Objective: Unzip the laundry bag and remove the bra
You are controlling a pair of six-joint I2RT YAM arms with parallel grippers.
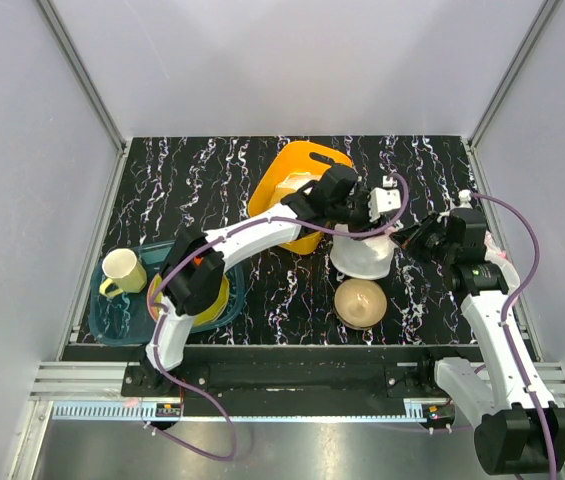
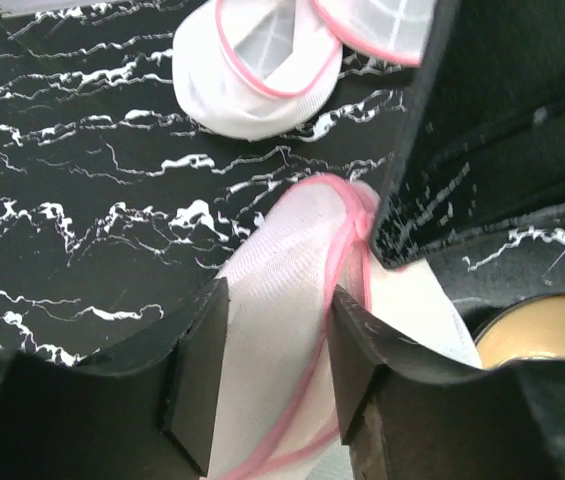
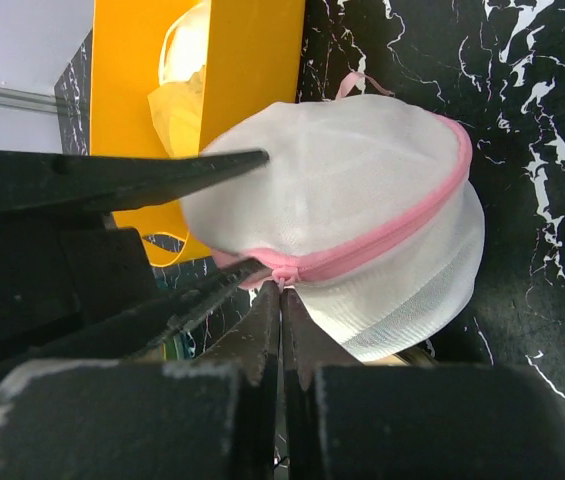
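Note:
The laundry bag [image 1: 364, 258] is a white mesh drum with pink zip trim, standing right of centre behind the tan bowl. My left gripper [image 1: 370, 232] reaches over it; in the left wrist view its jaws [image 2: 272, 340] are closing on the bag's mesh and pink trim [image 2: 292, 300] from both sides. My right gripper [image 1: 411, 243] is at the bag's right side. In the right wrist view it [image 3: 282, 288] is shut on the pink zip trim at the bag's edge. The bra is hidden.
A tan bowl [image 1: 360, 301] sits just in front of the bag. An orange container [image 1: 295, 185] stands behind it. A teal tray [image 1: 122, 318] holds a cup [image 1: 122, 270] and a yellow plate at the left. Two flat pink-rimmed white discs [image 2: 257, 65] lie nearby.

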